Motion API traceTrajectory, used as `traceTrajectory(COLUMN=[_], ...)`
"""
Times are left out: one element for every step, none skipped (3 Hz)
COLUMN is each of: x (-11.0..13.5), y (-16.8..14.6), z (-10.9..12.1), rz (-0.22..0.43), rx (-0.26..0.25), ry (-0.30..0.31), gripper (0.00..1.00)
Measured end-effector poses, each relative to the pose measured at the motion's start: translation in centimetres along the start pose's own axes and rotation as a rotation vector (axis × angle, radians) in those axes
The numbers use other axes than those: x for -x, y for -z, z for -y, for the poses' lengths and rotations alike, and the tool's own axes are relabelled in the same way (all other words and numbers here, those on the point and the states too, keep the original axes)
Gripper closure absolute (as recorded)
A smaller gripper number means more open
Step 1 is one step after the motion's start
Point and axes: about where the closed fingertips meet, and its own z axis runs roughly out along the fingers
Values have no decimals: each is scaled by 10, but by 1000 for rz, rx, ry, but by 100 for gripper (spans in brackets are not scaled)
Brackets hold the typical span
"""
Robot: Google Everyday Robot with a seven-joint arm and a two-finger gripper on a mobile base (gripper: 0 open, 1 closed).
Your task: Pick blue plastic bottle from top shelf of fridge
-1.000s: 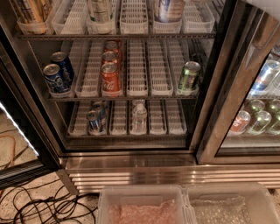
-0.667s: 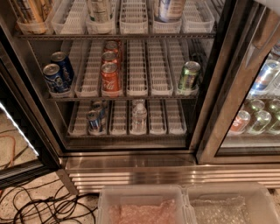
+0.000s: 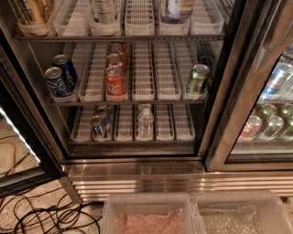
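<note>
The fridge [image 3: 137, 180] stands open in front of me, with a ribbed steel base. Its top shelf [image 3: 137, 37] runs along the upper edge of the camera view, lined with white slotted trays. The blue plastic bottle [image 3: 176, 10] stands in a tray right of centre on that shelf. Only its lower part shows, with a white-and-blue label. A green-and-white labelled bottle [image 3: 104, 11] stands to its left, and yellowish bottles [image 3: 28, 13] are at the far left. The gripper is not in view.
The middle rack holds blue cans [image 3: 59, 80], red cans [image 3: 114, 77] and a green can [image 3: 197, 80]. The lower rack holds a small water bottle [image 3: 145, 121] and blue cans [image 3: 98, 125]. A closed glass door [image 3: 256, 91] is at right. Two clear bins [image 3: 151, 215] and cables [image 3: 41, 215] lie on the floor.
</note>
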Motion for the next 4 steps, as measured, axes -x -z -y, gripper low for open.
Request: traceTrajectory(x=[0, -14, -41, -46], y=[0, 9, 33, 36], z=[0, -11, -29, -31], rz=[0, -71, -198, -199], rx=[0, 33, 72, 76], ry=[0, -63, -146, -157], gripper=[100, 100, 100, 100])
